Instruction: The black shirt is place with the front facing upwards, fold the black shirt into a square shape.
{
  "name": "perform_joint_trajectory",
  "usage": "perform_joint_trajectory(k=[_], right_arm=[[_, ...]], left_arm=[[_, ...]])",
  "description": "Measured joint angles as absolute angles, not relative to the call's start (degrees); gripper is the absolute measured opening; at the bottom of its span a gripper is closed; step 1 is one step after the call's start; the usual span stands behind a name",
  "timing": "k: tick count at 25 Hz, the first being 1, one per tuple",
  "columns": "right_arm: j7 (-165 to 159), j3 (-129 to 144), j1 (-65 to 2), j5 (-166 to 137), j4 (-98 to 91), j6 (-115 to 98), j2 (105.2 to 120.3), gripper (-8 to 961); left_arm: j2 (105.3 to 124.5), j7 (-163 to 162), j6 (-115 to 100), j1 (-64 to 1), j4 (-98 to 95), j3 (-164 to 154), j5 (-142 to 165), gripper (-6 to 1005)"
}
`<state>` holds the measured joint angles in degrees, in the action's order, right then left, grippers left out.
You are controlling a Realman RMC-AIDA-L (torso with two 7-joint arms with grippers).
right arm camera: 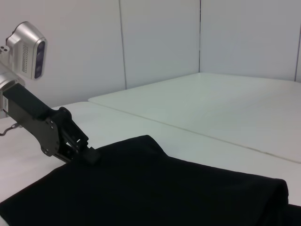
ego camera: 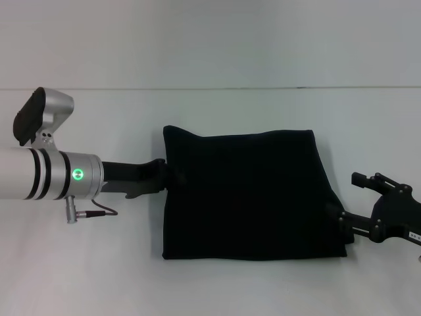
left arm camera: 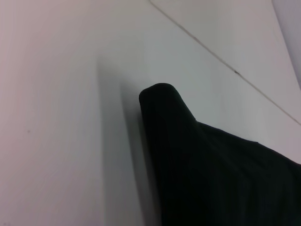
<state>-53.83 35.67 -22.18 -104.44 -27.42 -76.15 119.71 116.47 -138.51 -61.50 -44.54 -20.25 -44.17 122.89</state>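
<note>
Black shirt [ego camera: 247, 191] sits in the middle of the white surface [ego camera: 210, 283], already down to a near-square black block, no print showing, its far-left corner puffed up a little. The left gripper [ego camera: 172, 176] is right at the shirt's left edge, about halfway along it, and the right wrist view shows its tips touching the cloth there; whether those jaws are pinching fabric or just resting against it cannot be told from these views. Over on the other side the right gripper [ego camera: 343, 222] is at the shirt's near-right corner, against the edge, and its jaws are wide open, not holding cloth.

Judging by the shape, the folding looks almost done, and what is in hand seems to be tidying or letting go. To do that well, each arm should part from the cloth cleanly and back straight out toward its own edge of the surface, low and slow, so nothing drags a layer open. The raised far-left corner wants watching: a snag there would undo the square. If the left edge is caught, loosen first, then pull away
</note>
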Motion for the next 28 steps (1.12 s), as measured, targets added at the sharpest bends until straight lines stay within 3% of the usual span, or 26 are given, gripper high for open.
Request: perform_joint_trajectory(k=[7,12,19,28], right_arm=[[-53.61,34.38,-22.05,-104.42,-27.42,-75.67,119.66,909],[-53.57,33.1,-22.39,-104.4,-27.42,-74.45,119.69,910],[-53.52,32.78,-22.92,-104.41,-27.33,-73.3,119.71,910],[-53.33,32.68,-23.48,-104.34,-26.6,-72.31,119.79,909]], left_arm=[[116.44,-138.24,-61.54,-44.17,-20.44,-43.79,122.62,197],[115.16,-138.07,-61.97,-42.68,-21.01,-43.42,121.57,42],[113.81,-137.7,-62.4,-40.31,-22.02,-41.38,120.5,52],[115.26,-124.04,-69.81,-36.34,-24.95,-37.39,114.05,97]])
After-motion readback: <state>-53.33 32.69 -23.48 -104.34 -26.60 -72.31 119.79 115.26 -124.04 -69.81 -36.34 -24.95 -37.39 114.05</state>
